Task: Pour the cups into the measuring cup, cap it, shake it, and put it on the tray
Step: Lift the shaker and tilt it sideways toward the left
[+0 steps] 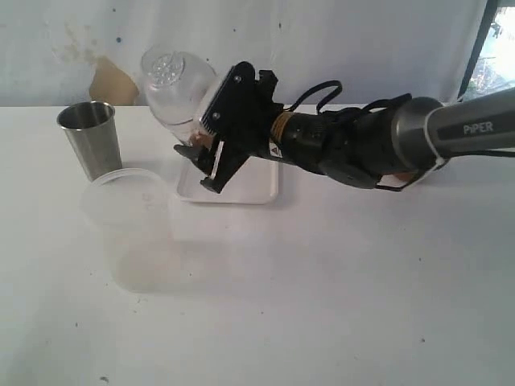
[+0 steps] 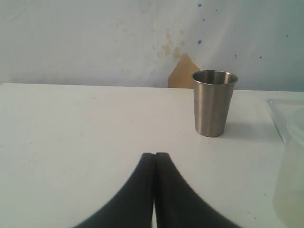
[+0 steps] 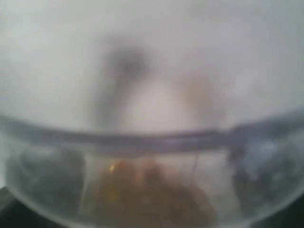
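The measuring cup (image 1: pixel 179 87) is tipped sideways in the air over the far left of the tray (image 1: pixel 251 188), clamped between the fingers of the right gripper (image 1: pixel 203 165) (its brownish contents blur the wrist view). Tray, tumbler (image 1: pixel 90 137) and frosted tub (image 1: pixel 133 233) sit on a white table (image 1: pixel 338 281) before a pale, stained wall (image 1: pixel 346 40). The left gripper (image 2: pixel 155 159) is pressed closed, empty.

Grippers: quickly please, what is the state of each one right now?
Left gripper: closed, fingers pressed together, holding nothing.
Right gripper: closed on the measuring cup, which it holds tilted.
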Available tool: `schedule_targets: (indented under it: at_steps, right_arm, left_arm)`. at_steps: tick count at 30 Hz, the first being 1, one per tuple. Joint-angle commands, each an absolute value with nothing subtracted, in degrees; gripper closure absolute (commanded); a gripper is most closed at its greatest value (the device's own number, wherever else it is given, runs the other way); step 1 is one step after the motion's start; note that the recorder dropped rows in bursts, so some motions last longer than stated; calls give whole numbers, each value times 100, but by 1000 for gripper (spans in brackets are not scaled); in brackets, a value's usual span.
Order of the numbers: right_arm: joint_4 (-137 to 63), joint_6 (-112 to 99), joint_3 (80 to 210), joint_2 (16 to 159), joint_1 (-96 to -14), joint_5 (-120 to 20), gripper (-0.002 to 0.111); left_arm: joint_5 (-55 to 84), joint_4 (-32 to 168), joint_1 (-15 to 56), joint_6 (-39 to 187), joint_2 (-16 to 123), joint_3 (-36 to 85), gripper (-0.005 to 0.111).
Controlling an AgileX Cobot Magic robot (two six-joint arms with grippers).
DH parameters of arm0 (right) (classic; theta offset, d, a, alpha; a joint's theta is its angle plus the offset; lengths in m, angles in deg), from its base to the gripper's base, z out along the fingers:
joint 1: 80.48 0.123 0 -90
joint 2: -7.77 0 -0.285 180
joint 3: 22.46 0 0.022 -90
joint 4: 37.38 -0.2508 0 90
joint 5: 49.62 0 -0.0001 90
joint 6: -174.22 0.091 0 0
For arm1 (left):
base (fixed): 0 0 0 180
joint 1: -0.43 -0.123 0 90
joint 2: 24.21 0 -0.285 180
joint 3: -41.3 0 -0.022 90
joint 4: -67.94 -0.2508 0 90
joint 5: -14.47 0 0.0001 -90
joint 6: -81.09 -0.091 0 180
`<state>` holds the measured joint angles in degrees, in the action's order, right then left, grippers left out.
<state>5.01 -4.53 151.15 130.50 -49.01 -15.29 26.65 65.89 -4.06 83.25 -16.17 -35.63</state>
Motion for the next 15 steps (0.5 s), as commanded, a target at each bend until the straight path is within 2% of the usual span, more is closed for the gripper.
schedule_targets:
  at_steps: [1, 15]
  right_arm:
    - [608, -1039, 15326, 13106, -4830, -1288, 108]
    - [1109, -2091, 15499, 13106, -4784, -1767, 108]
  left_arm:
    - [2608, 6661, -401, 8336, -1643, -3591, 107]
    - [2608, 6661, -401, 8336, -1643, -3591, 107]
